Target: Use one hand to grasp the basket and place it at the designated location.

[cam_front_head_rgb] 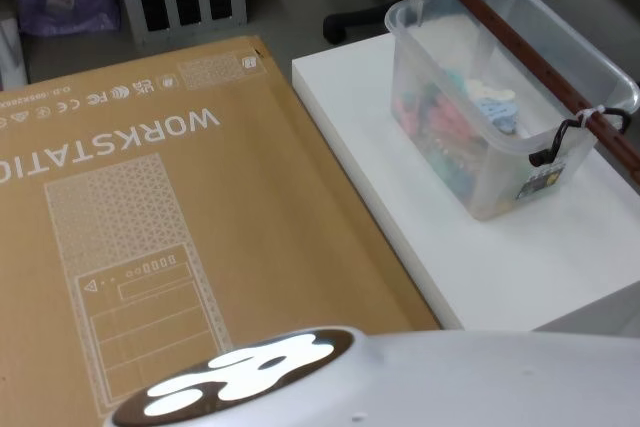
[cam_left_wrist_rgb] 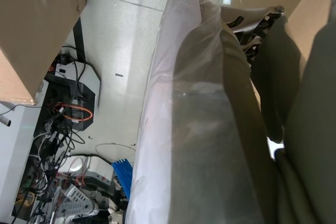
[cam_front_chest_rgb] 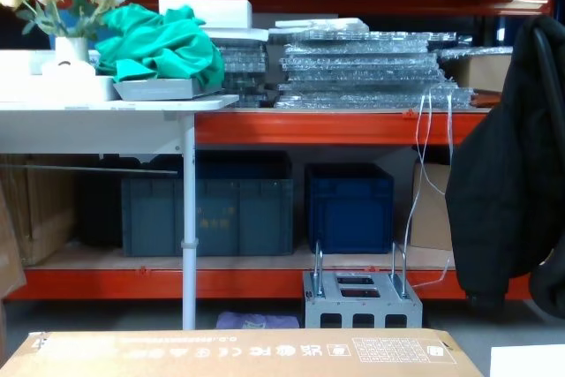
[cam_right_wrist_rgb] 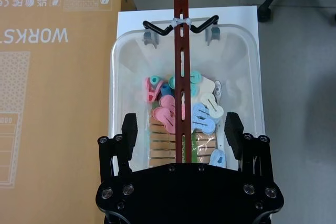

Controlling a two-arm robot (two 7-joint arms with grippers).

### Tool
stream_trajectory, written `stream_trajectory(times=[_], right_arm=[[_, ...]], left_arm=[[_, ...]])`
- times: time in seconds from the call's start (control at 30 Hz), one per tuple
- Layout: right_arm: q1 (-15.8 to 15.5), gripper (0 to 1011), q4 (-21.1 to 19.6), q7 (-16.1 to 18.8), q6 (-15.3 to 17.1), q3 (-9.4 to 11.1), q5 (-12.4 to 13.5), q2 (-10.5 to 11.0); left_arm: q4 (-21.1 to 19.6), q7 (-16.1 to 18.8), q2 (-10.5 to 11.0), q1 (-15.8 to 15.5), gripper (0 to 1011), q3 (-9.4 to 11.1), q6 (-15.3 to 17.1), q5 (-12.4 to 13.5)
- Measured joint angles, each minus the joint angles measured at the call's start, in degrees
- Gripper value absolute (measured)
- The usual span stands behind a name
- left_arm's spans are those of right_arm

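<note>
Right wrist view: right gripper (cam_right_wrist_rgb: pixel 181 129) open above basket (cam_right_wrist_rgb: pixel 121 66) handle (cam_right_wrist_rgb: pixel 180 51); left gripper's state untellable

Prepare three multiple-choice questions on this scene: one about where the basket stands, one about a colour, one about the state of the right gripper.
1. Where does the basket stand?
A. On the cardboard box
B. On the white platform
C. On the floor

2. What colour is the bar handle?
A. Dark red-brown
B. Blue
C. Yellow

3. How is the right gripper?
A. Shut on the handle
B. Open, with the handle between its jaws
C. Open, beside the basket

Answers:
1. B, the head view shows the tub on the white platform, next to the cardboard box.
2. A, the bar over the tub is dark red-brown.
3. B, the right wrist view shows the jaws apart on both sides of the bar, above the tub.
</note>
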Motion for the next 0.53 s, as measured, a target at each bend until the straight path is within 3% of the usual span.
stream_trajectory(times=[0.53], right_arm=[[-0.02, 1001, -0.18, 0.44, -0.45, 0.61, 0.18, 0.04]], left_arm=[[0.01, 0.00, 0.00, 0.00, 0, 0.00, 0.00, 0.00]])
